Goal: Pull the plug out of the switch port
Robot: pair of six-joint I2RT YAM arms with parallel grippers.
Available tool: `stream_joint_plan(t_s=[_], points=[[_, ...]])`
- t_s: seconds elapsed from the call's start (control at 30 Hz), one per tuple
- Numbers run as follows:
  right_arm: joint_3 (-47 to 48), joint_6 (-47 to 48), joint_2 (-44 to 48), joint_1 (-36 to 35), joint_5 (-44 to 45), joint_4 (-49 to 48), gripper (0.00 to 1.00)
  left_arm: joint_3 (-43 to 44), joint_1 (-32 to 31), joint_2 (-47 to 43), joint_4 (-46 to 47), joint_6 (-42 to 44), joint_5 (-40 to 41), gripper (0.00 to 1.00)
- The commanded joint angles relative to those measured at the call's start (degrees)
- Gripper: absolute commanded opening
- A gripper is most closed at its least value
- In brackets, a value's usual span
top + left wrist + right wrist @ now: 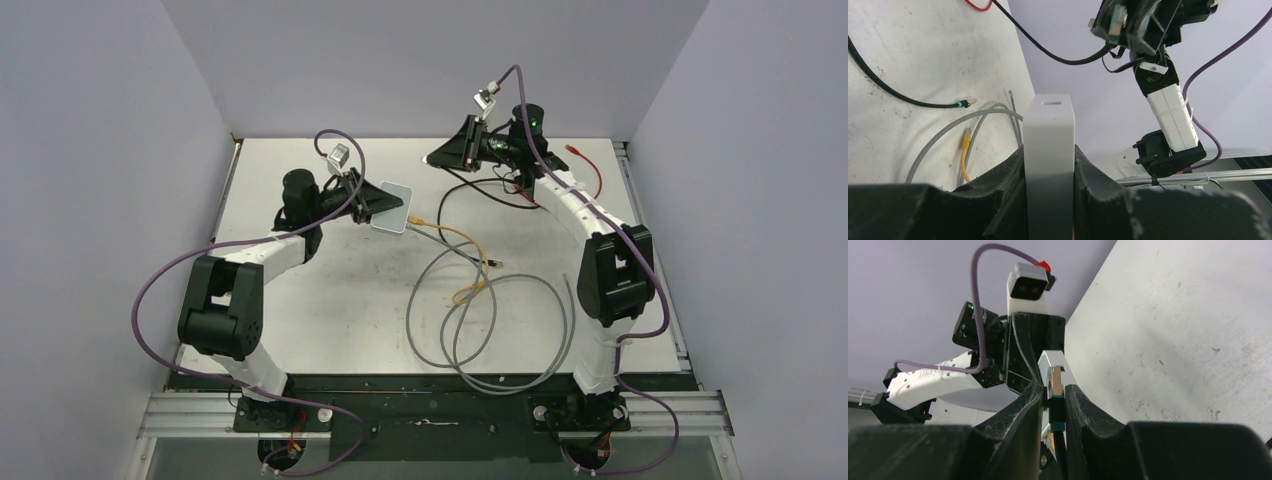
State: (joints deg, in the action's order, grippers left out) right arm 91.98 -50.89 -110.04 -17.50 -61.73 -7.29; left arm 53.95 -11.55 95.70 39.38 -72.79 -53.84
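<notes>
Two arms were in the room, each with one gripper, bolted at the near edge of one white table.

One switch, light grey and flat: clamped edge-on in the left gripper, whose fingers pressed its two broad faces. It was held over the middle of the table, towards the far side. One small slot showed on its upturned narrow end. The sockets could not be seen from any view.

One plug, clear-bodied with metal at its tip: pinched between the closed fingers of the right gripper and free of the switch. From overhead the two grippers stood near each other but apart, the right one farther back on the table.

One black cable ran down from the held plug.

Two loose plugs lay on the table beyond the switch (counted from the left wrist view):
- one teal-booted plug on a black lead
- one yellow plug

One grey cable lay in overlapping loops at the near centre. Whether it was a single length, I could not tell.

One red cable lay at the far right corner.
</notes>
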Motion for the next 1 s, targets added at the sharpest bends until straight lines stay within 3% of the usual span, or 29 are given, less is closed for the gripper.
stream_joint_plan(t_s=[0.0,0.3,0.57,0.97], points=[[5.6,-1.2,5.5,1.6,2.5,-4.7,0.05,0.5,-0.7,0.4,1.7,0.5,-1.3,0.00],[13.3,-0.6,5.3,6.1,6.8,-2.6,0.05,0.3,-1.3,1.5,2.3,-0.2,-2.1,0.00],[29.4,11.0,2.0,7.5,13.2,14.6,0.05,0.9,-1.3,2.1,2.5,-0.6,-2.5,0.00],[39.9,6.7,2.0,17.2,17.7,12.2,0.05,0.6,-1.2,1.8,2.6,-0.7,-2.6,0.00]])
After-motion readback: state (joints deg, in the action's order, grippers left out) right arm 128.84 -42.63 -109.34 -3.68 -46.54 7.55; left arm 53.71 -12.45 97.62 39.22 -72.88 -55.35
